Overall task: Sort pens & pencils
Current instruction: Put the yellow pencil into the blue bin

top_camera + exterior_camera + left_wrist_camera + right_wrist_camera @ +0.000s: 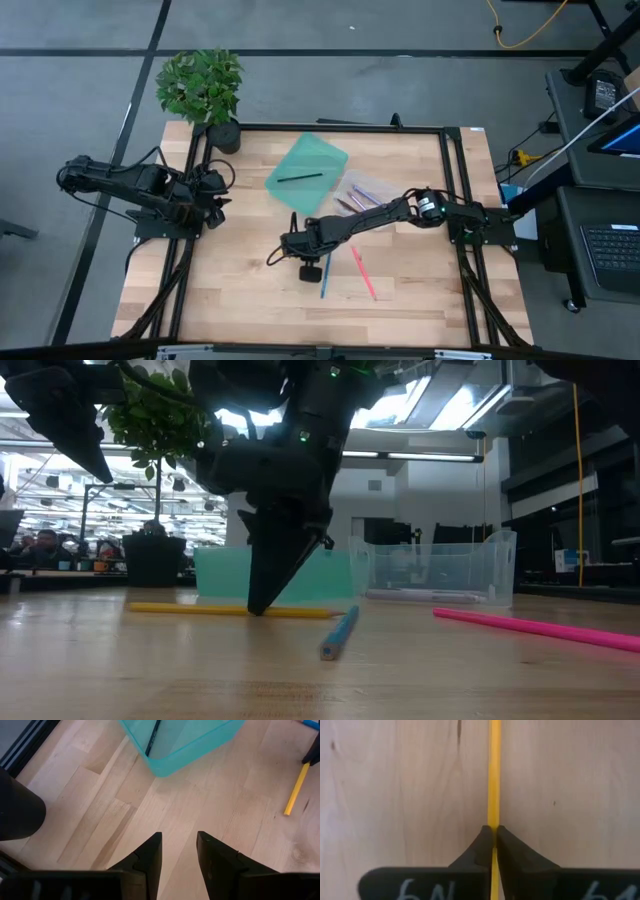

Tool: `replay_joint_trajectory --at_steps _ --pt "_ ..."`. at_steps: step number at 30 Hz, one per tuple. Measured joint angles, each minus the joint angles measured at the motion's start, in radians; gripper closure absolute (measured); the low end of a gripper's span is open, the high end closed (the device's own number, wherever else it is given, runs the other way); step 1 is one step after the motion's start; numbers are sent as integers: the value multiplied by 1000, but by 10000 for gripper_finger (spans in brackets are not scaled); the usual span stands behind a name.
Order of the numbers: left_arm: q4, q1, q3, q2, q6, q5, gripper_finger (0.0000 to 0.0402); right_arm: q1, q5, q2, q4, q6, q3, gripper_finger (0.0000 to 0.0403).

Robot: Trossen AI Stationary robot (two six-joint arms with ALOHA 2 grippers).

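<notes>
My right gripper [287, 247] reaches to the table's middle and points down, shut on a yellow pencil [190, 608] that lies on the wood. A blue pencil [324, 280] and a pink one [362, 272] lie just to its right. A teal tray [307, 167] holds one black pen [300, 177]. A clear tray [365, 192] beside it holds a few sticks. My left gripper [179, 845] waits open near the table's left edge, above bare wood. My right gripper pinches the yellow pencil near its middle [494, 817] between its two fingertips [482, 837]. It comes from above, pointing down, one finger on each side of the shaft. In the low view the pencil [300, 612] lies flat on the table.
A potted plant [205, 90] stands at the far left corner. The two trays sit at the far middle of the table. Bare wood lies along the near edge and the left half. People show in the room beyond, in the low view.
</notes>
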Motion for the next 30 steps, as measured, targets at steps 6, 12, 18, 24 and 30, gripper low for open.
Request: replay_joint_trajectory --at_steps 6,12,18,24,30 --pt "0 0 0 0 0 0 286 1 4 2 -29 -3 25 401" --pt "0 0 0 0 0 0 286 4 2 2 -24 -3 27 401" --pt "0 0 0 0 0 0 286 6 -28 2 3 -4 21 383" --pt "0 0 0 0 0 0 286 6 -29 1 5 2 9 343" --pt "0 0 0 0 0 0 286 6 -29 1 6 24 9 321"
